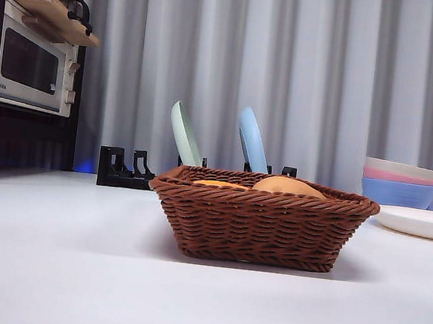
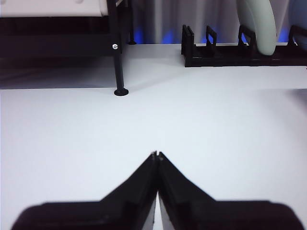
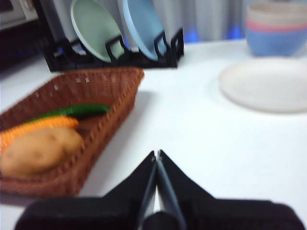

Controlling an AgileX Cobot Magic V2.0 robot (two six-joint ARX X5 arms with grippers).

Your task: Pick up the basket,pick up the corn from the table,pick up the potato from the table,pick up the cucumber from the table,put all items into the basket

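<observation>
Corn [image 3: 38, 127], potato [image 3: 41, 149], cucumber [image 3: 72, 111] lie in basket [image 3: 112, 115] just beside the closed, empty right claw [image 3: 157, 154]. Left claw [image 2: 157, 155] closed, empty. Basket looks stiff, light; grab the rim.

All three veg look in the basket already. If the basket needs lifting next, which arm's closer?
Right, probably. Its shut gripper has the basket close alongside, holding corn, potato and cucumber. The left gripper faces bare table.
</observation>
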